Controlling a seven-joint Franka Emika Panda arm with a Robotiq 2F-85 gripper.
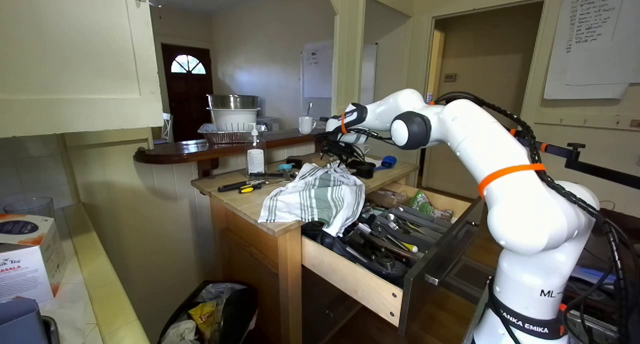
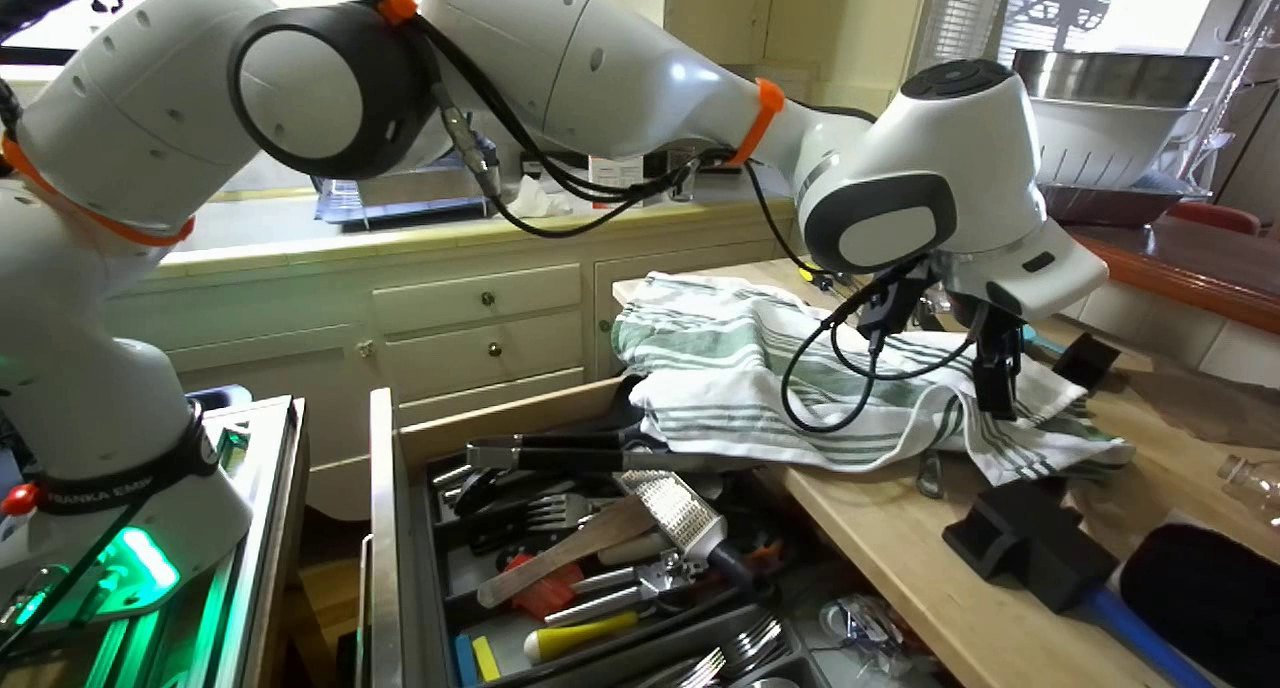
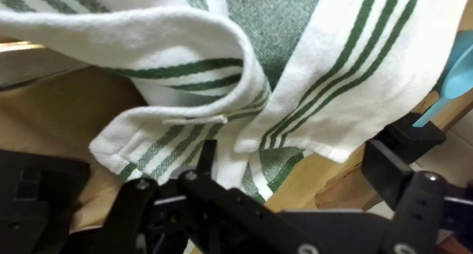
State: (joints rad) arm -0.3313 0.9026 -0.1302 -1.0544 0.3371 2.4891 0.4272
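Wrist view: below one pincer, its two fingers spread wide, lies one towel, overhanging the edge of the counter above one drawer in both exterior views.

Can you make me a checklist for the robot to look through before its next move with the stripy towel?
1. Gripper open: ok, its fingers stand apart.
2. Nothing held: ok, the striped towel isn't pinched between them.
3. Gripper off the towel: cannot tell, it is close above, but touching doesn't show.
4. Towel clear of the drawer: not ok, part hangs over the open drawer.
5. Cable loop clear of the towel: cannot tell, it dangles low in front.
6. Pump bottle upright: ok, it stands on the counter.
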